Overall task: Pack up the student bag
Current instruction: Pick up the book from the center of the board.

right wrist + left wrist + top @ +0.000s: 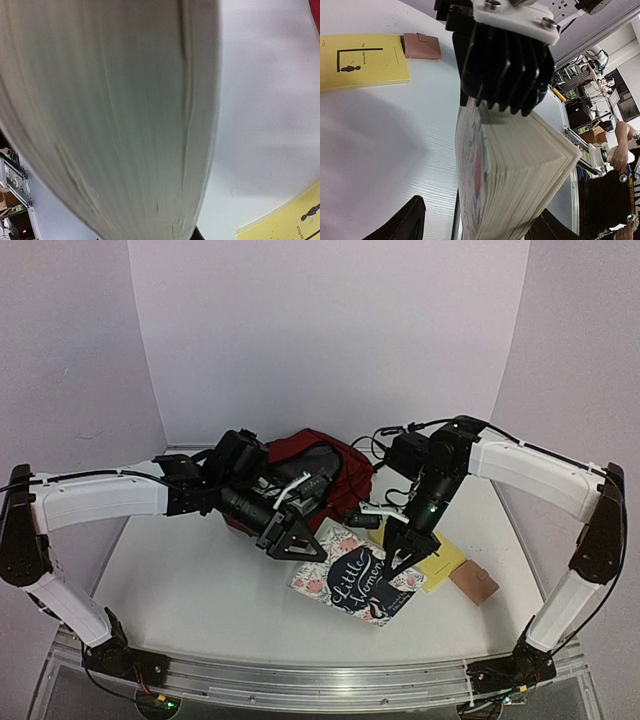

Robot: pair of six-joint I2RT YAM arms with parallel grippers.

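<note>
Student bag [345, 458]: dark red soft backpack, slumped at rear-centre of counter [200, 580]. Mouth looks open twd the front w/ dark lining showing. Front part hidden, zip state unclear.

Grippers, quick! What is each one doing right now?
Left gripper: jaws open on either side of the book, not clamped yet.
Right gripper: shut on the book's edge.

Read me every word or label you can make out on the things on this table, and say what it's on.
"Little Women": white script in the dark oval on the floral-covered paperback book.
On the thin yellow booklet: a small black title beside a line drawing, too small to read.
On the brown leather wallet: no text visible.
</note>
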